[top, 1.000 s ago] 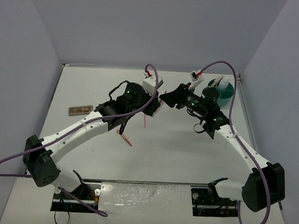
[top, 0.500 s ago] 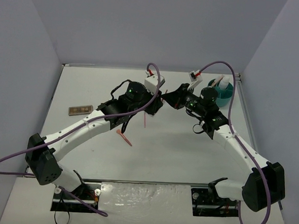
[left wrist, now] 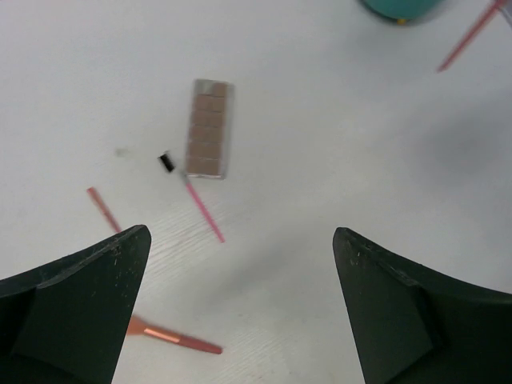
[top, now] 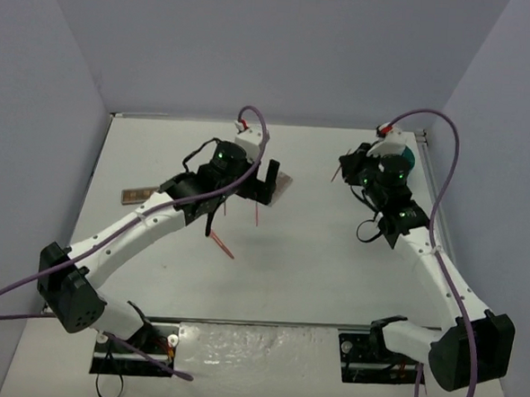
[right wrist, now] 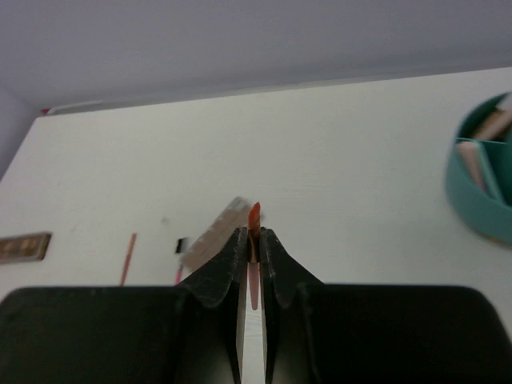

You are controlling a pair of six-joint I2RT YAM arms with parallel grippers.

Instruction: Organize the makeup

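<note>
The left arm stretches from lower left to mid-frame. Its pincer (left wrist: 242,234) gapes wide and empty over a flat rectangular brown-pink palette (left wrist: 210,128) whose long axis runs up-frame. The right pincer (right wrist: 252,234) is clamped on a thin orange-red stick (right wrist: 254,214) that stands upright. Bare white desk (right wrist: 344,160) lies beyond it, with a teal round tub (right wrist: 472,200) at the right edge.
</note>
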